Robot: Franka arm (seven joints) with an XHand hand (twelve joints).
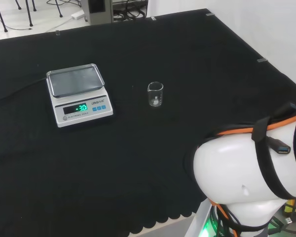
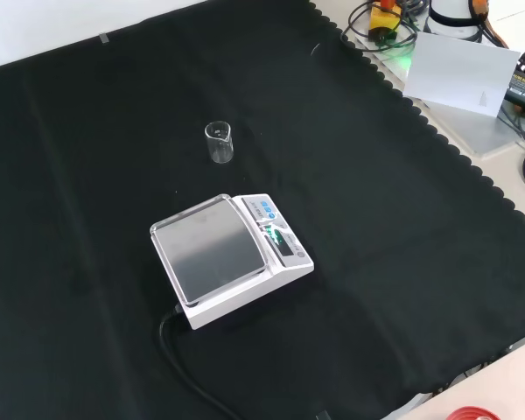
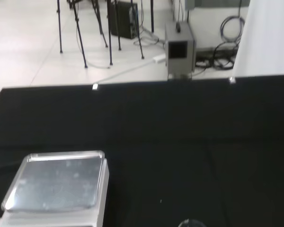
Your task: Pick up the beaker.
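Observation:
A small clear glass beaker (image 1: 155, 94) stands upright and alone on the black cloth near the middle of the bench. In the front view the beaker (image 2: 219, 143) stands beyond the scale, toward the top of the cloth. Its rim (image 3: 191, 222) just shows at the edge of the wrist view. The beaker looks empty. Nothing touches it.
A white electronic scale (image 1: 79, 101) with a steel pan and a lit green display sits left of the beaker in the head view; its black cable runs off the cloth (image 2: 192, 385). The arm's white link (image 1: 246, 173) fills the head view's lower right. Boxes and cables (image 2: 459, 74) lie past the cloth's scalloped edge.

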